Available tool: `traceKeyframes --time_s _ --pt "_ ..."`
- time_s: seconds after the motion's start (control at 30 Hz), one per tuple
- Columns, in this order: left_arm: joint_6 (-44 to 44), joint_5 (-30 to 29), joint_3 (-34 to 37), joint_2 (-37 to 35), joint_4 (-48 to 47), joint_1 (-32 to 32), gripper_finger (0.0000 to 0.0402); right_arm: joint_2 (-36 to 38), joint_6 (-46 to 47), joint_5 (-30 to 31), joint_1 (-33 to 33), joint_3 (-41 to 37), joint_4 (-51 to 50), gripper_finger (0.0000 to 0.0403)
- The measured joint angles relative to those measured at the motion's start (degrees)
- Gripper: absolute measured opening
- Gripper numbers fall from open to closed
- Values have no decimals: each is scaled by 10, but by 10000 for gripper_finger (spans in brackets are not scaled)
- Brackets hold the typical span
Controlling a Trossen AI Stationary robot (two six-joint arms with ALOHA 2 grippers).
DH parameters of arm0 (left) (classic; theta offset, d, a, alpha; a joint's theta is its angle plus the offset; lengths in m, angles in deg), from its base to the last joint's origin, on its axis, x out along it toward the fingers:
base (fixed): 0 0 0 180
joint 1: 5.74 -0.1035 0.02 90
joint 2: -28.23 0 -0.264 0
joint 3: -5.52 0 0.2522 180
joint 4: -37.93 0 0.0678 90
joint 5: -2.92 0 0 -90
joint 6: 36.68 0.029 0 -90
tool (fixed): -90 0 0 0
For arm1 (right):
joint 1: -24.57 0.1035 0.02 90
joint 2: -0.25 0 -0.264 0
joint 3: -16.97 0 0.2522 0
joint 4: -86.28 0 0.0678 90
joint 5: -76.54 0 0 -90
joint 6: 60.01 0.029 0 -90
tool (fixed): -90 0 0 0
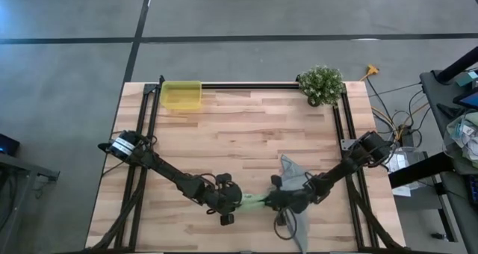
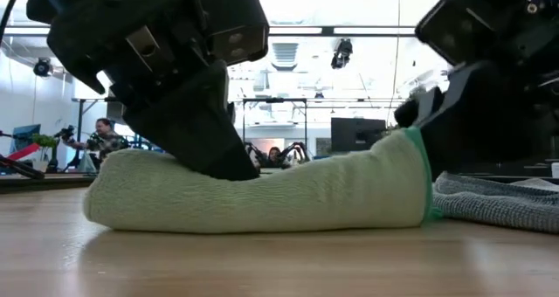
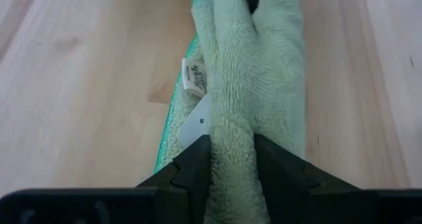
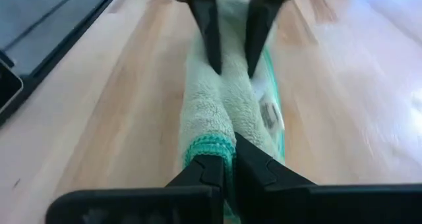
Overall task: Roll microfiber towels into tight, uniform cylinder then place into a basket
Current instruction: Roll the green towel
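The light green towel [image 1: 254, 202] lies rolled into a thick sausage on the table near its front edge, between my two grippers. It also shows in the low view [image 2: 297, 196]. Its white tag [image 3: 194, 76] shows on one side. My left gripper [image 1: 237, 202] is shut on the roll toward its left end. My right gripper [image 1: 270, 200] is shut on its right end. The grey-blue towel [image 1: 293, 172] lies flat and crumpled under my right arm. The yellow basket [image 1: 181, 95] stands at the far left corner. My left gripper pinches a ridge of the roll's top [image 3: 232, 135] between its two fingers, along the roll. The fingers [image 2: 223, 162] slant down from above and the left and dent the roll. The roll lies on the table. My right gripper pinches the roll's right end at the teal hem [image 4: 210, 145] between its two fingers, several layers. The fingers come from the table's right, slanting down, along the roll. That end [image 2: 410, 170] stands a little higher than the rest, which lies on the table.
A leafy potted plant [image 1: 321, 84] stands at the far right corner. Black rails [image 1: 246, 84] run along the table's far, left and right sides. Bare wood [image 1: 246, 134] stretches between the roll and the basket. People show in the room beyond the table [image 2: 103, 140].
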Motion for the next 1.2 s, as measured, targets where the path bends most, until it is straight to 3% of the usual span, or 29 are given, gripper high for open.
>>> traceKeyframes --time_s 0.6,0.83,1.03,1.2 --pt "-16 24 1 -1 -12 -1 100 -43 259 -22 -23 -5 42 11" --pt "-28 30 0 -3 -36 -1 100 -42 292 -28 -23 -5 43 12" --pt "38 27 0 -2 -37 10 100 -41 303 -33 -23 -5 31 12" --pt "124 -17 0 -2 -41 43 100 -41 306 -33 -23 -5 31 13"
